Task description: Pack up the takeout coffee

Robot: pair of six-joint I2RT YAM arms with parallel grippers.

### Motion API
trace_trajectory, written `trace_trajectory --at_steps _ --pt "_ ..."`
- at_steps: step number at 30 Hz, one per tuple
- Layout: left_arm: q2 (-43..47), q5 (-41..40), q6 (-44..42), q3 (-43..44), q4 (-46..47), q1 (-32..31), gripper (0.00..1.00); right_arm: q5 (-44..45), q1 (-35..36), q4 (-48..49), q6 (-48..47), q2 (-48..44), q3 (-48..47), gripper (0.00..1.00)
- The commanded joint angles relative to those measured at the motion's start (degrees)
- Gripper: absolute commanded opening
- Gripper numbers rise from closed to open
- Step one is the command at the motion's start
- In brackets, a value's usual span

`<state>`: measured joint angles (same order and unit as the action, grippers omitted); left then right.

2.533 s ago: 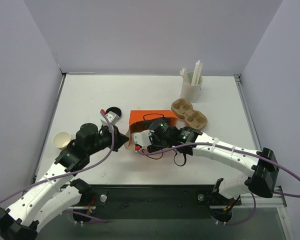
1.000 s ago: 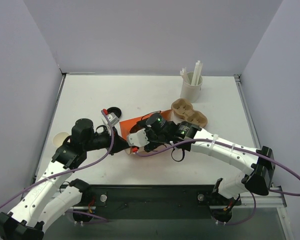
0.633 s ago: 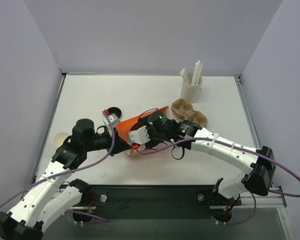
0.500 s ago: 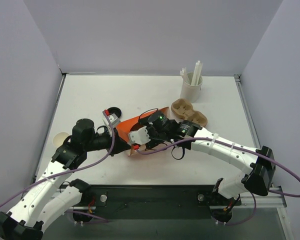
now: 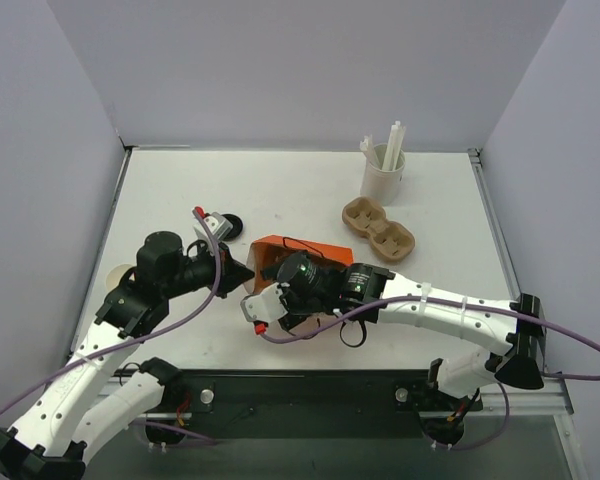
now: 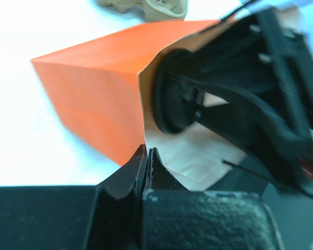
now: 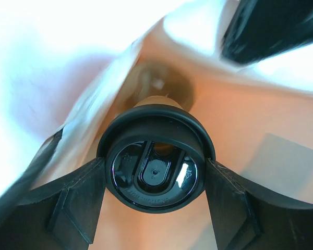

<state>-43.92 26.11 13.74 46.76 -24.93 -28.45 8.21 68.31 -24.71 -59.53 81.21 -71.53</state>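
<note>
The takeout coffee (image 7: 155,167), a tan paper cup under a round black lid, sits inside the orange bag (image 5: 302,248), lid facing the right wrist camera. My right gripper (image 7: 155,174) is shut on it, one finger on each side of the lid. My left gripper (image 6: 147,152) is shut on the edge of the orange bag (image 6: 88,88) at its mouth. In the top view the left gripper (image 5: 244,270) is at the bag's left end. The coffee's lid (image 6: 172,104) shows in the bag's mouth in the left wrist view.
A loose black lid (image 5: 229,225) lies behind the left gripper. A lidless tan cup (image 5: 118,272) stands at the left, partly behind the left arm. A brown cup carrier (image 5: 378,226) and a white cup of stirrers (image 5: 383,172) stand at the back right.
The right gripper has moved toward the near left with the coffee. The orange bag has swung from a tilted pose to lie over that gripper. The left gripper still holds its edge.
</note>
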Motion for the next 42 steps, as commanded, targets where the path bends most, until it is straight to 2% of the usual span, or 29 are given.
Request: trace_trajectory --at_steps 1,6,13,21,28,42 --pt "1.03 -4.14 -0.29 1.40 -0.29 -0.21 0.00 6.03 3.05 -3.33 6.61 -0.44 -3.62 0.41" --pt "2.52 -2.03 -3.54 -0.62 -0.30 -0.12 0.00 7.26 2.97 -3.42 7.06 -0.44 -3.09 0.40" --pt "2.53 1.31 -3.45 -1.94 1.81 -0.12 0.00 8.40 0.60 -2.72 8.46 -1.57 -1.25 0.39" --pt "0.86 4.56 -4.07 -2.20 3.65 -0.21 0.00 5.77 -3.09 -0.60 3.46 -3.95 2.01 0.39" --pt "0.77 6.40 -4.07 -2.11 4.10 -0.21 0.00 3.31 -6.26 -0.25 2.93 -4.57 2.97 0.39" --pt "2.53 9.48 -5.56 -5.98 8.93 -0.21 0.00 0.05 -7.75 0.80 1.78 -3.60 4.64 0.39"
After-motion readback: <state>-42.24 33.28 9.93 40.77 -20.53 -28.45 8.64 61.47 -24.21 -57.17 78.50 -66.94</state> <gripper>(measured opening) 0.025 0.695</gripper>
